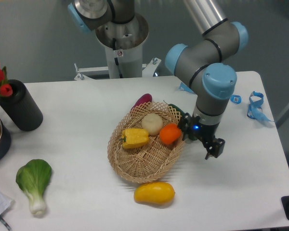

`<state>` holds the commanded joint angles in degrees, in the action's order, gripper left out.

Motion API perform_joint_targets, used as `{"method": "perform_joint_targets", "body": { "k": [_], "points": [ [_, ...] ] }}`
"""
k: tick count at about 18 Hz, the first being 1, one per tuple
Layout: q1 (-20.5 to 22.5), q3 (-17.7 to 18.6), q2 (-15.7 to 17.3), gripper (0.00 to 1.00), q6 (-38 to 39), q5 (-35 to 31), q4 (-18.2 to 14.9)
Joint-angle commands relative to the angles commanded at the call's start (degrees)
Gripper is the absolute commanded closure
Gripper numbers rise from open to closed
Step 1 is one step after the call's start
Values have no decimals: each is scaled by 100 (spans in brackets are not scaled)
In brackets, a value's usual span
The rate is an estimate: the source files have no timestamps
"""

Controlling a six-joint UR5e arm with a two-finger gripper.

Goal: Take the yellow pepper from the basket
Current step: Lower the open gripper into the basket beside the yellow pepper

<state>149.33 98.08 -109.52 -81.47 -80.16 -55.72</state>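
Note:
The yellow pepper (134, 137), lobed with a short greenish stem, lies in the left half of the oval tan wicker basket (135, 168). My gripper (201, 138) hangs at the basket's right rim, right of the pepper and just beside an orange fruit (170, 134). Its jaws look open and hold nothing. It does not touch the pepper. One finger (215, 147) is outside the basket, above the table.
A beige round fruit (152, 123) also lies in the basket. A purple eggplant (143, 100) and a dark green vegetable (176, 110) lie at its far rim. A yellow mango-like fruit (154, 192) lies in front. A bok choy (33, 180), black vase (20, 106) and blue strap (256, 107) are around.

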Motion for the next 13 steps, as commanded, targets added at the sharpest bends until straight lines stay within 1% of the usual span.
{"method": "perform_joint_targets", "body": {
  "k": [3, 5, 6, 10, 13],
  "points": [
    [-202, 404, 431, 0, -26, -9, -9],
    [-316, 571, 589, 0, -26, -52, -52],
    [-360, 651, 625, 0, -27, -140, -53],
    [-659, 941, 573, 0, -9, -500, 0],
    [-738, 977, 546, 0, -70, -545, 0]
  ]
}}
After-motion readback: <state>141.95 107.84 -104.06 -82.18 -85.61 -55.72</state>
